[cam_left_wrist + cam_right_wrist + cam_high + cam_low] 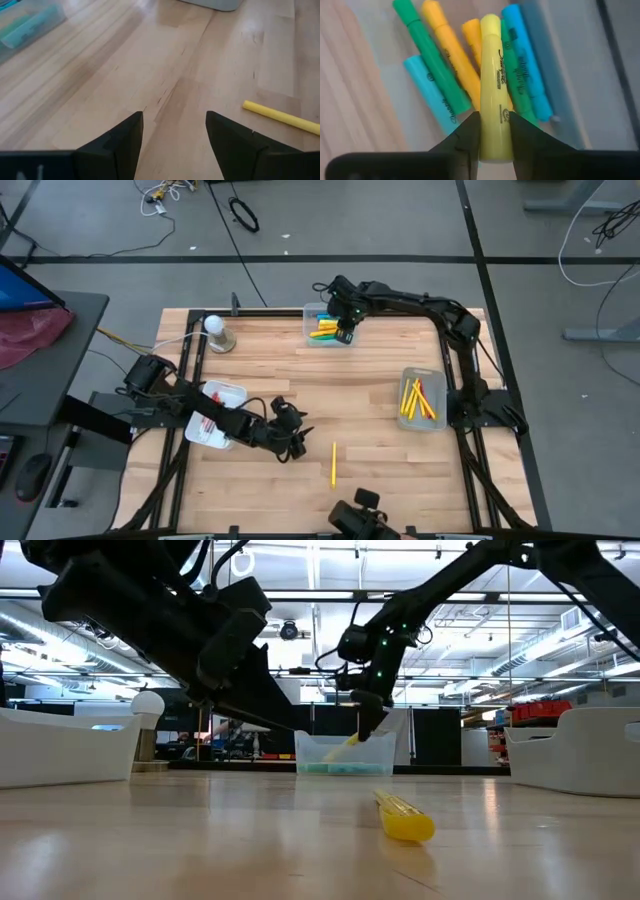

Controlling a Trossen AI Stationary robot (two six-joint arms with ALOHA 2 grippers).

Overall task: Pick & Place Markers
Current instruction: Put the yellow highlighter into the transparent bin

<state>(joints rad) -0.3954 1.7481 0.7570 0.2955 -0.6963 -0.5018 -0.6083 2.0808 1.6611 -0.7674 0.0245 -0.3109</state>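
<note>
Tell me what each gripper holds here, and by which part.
The right gripper pinches a chunky yellow marker near one end, over the bin of chunky markers. The left gripper is open and holds nothing, near a slim yellow marker on the table.

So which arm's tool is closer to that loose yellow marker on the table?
Left. The left tool sits open just beside the loose yellow marker; the right tool is far off, over the bin.

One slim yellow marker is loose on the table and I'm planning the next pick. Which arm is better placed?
Left. Its open hand hovers near the slim yellow marker; the right hand holds a yellow highlighter over the far bin.
</note>
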